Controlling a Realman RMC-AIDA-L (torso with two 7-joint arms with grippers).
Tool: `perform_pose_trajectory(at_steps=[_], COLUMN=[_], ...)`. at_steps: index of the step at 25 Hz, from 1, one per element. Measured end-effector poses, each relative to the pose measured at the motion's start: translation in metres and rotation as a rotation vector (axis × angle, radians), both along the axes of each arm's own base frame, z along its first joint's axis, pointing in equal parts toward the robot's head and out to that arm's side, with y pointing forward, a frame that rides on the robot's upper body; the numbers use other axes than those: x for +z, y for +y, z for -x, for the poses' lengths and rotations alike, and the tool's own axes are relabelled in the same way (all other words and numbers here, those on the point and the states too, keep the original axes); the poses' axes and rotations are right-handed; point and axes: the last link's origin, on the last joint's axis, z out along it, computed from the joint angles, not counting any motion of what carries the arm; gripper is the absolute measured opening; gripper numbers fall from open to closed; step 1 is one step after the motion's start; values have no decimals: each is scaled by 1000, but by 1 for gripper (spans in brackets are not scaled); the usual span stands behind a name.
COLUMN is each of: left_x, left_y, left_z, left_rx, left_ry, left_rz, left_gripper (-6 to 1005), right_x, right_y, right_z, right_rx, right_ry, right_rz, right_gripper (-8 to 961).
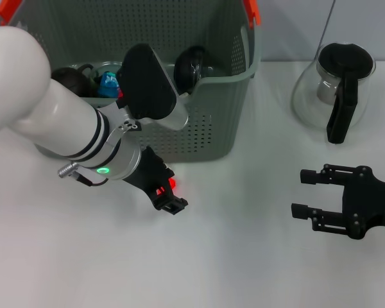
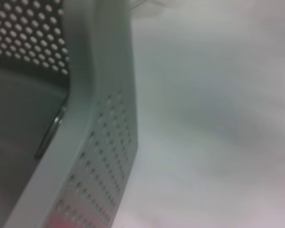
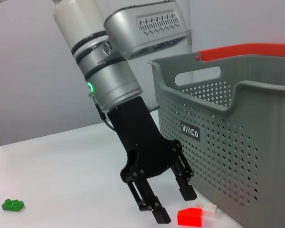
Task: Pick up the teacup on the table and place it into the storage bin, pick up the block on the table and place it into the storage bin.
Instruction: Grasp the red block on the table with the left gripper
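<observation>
Your left end effector (image 3: 173, 205) hangs low over the desk (image 1: 244, 256), fingers apart, straddling the red block (image 3: 190, 216) beside the bin (image 3: 237, 156). Right end effector (image 1: 303, 192) hangs open above the desk near the teapot (image 1: 337, 90).

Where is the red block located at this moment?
The red block lies on the white table, close against the front wall of the storage bin. The left claw stands open directly over it, on the robot's left side.
</observation>
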Motion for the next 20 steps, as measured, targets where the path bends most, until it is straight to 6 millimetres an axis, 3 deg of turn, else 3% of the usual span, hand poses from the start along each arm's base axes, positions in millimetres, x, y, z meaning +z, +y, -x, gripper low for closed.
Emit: perform_pose_trajectory(at_steps=[20], left_x=[-16], left_y=[6], left_z=[5], left_rx=[50], left_ry=[-56], left_rz=[-79], left_gripper=[634], right_x=[-1], right_y=[-2], right_z=[2], right_rx=[17], right_ry=[4], right_rz=[9], right_gripper=[700])
